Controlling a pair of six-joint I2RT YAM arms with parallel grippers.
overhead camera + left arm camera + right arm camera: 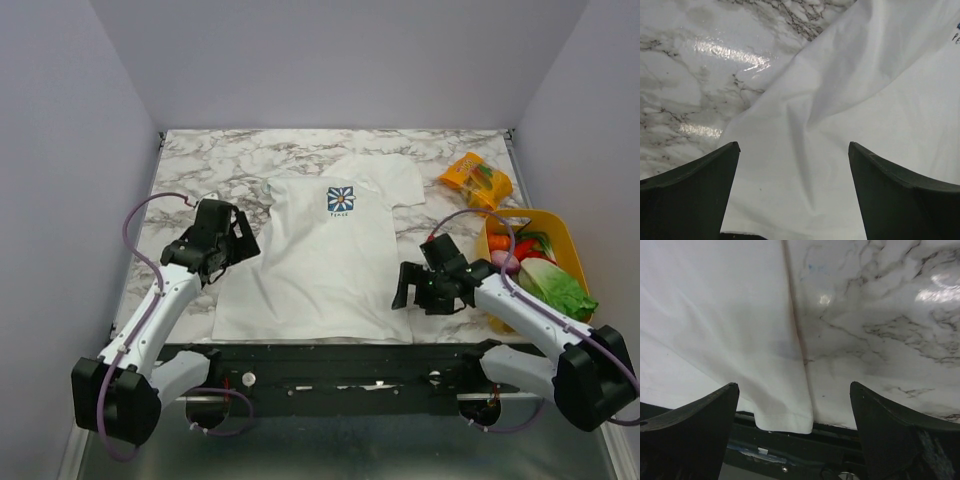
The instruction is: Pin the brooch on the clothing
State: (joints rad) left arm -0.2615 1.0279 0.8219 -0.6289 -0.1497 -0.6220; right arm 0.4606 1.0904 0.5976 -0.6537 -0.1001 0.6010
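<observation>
Both grippers spread wide, nothing held: L gripper (238, 240) sits at the T-shirt's (320, 260) left edge below the sleeve, R gripper (405, 288) at its lower right corner, where the hem laps over the table (230, 160) front edge. Brooch: can't find it in any view, too small or hidden. Risks, imo: w/o locating it first, jaws could snag the thin cloth, bunch it, or drag the shirt off by that overhanging corner.

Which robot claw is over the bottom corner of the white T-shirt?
The right gripper, near the yellow tub of vegetables. It hangs open over the white T-shirt's bottom hem corner; the left gripper is by a sleeve.
</observation>
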